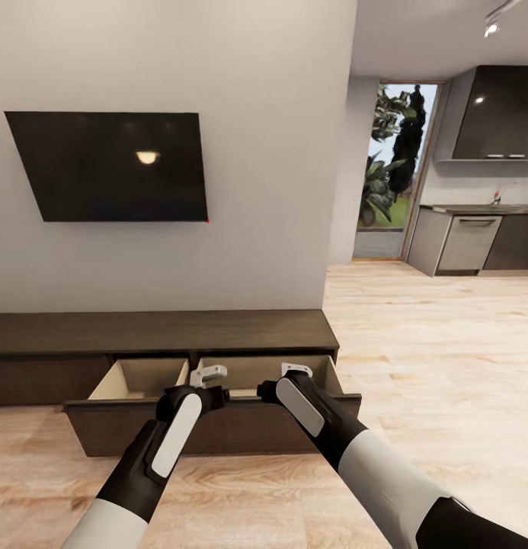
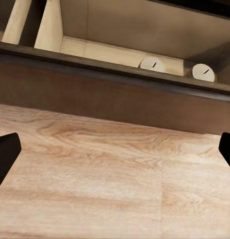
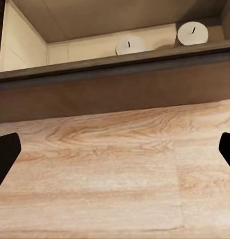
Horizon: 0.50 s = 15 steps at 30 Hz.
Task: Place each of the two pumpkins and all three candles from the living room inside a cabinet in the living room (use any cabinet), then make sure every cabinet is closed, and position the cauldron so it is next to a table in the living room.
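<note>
The cabinet (image 1: pixel 164 332) is a long, low dark-brown unit against the wall, with two drawers pulled out side by side behind one dark front (image 1: pixel 218 431). Two beige candles (image 2: pixel 153 64) (image 2: pixel 203 72) stand inside the right-hand drawer near its front wall, and the same candles (image 3: pixel 130 45) (image 3: pixel 192 33) appear in the right wrist view. My left gripper (image 1: pixel 209 375) (image 2: pixel 115 149) and right gripper (image 1: pixel 296 370) (image 3: pixel 115 149) both hover open and empty just in front of the drawer front, above the floor. The pumpkins and the cauldron are out of view.
A black TV (image 1: pixel 107 164) hangs on the wall above the cabinet. Wooden floor (image 1: pixel 431 343) stretches to the right toward a kitchen with dark-grey cupboards (image 1: pixel 477 236) and a glass door (image 1: pixel 393 168).
</note>
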{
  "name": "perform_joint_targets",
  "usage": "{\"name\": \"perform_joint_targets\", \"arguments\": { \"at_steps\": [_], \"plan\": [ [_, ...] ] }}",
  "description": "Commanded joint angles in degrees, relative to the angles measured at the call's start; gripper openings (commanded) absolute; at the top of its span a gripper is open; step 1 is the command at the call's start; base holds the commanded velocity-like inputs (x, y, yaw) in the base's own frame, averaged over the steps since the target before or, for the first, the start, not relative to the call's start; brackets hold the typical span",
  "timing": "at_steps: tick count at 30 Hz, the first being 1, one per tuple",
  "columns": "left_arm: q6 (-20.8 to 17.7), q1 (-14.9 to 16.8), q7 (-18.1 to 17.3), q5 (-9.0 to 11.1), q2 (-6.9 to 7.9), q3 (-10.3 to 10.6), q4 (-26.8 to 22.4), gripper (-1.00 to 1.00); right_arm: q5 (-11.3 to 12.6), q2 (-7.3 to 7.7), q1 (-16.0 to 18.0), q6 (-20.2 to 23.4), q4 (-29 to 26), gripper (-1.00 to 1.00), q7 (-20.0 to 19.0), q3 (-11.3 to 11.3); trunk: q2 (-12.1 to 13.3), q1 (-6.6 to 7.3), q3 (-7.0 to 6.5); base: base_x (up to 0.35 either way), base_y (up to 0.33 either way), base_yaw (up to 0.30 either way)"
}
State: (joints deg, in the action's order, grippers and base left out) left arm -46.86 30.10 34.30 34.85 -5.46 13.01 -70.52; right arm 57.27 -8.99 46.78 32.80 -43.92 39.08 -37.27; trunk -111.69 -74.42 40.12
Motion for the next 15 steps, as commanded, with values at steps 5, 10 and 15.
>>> {"name": "perform_joint_targets", "arguments": {
  "at_steps": [5, 10, 15],
  "plan": [
    [-0.07, 0.04, 0.59, 0.57, 0.07, 0.02, -0.49, 1.00, 0.41, 0.02, 0.06, 0.08, -0.06, 1.00, 0.47, -0.17, -0.03, 0.01, 0.06, -0.003, 0.000, 0.000],
    [-0.03, 0.04, 0.63, 0.50, 0.44, -0.46, -0.79, 1.00, 0.41, 0.02, 0.06, 0.08, -0.09, 1.00, 0.47, -0.24, -0.03, 0.01, 0.06, 0.000, 0.000, 0.000],
    [-0.09, 0.04, 0.43, 0.54, 0.72, -7.73, -0.93, 1.00, 0.42, 0.02, 0.06, 0.08, -0.09, 1.00, 0.47, -0.26, -0.03, 0.01, -0.03, -0.016, 0.014, 0.099]
  ]
}}
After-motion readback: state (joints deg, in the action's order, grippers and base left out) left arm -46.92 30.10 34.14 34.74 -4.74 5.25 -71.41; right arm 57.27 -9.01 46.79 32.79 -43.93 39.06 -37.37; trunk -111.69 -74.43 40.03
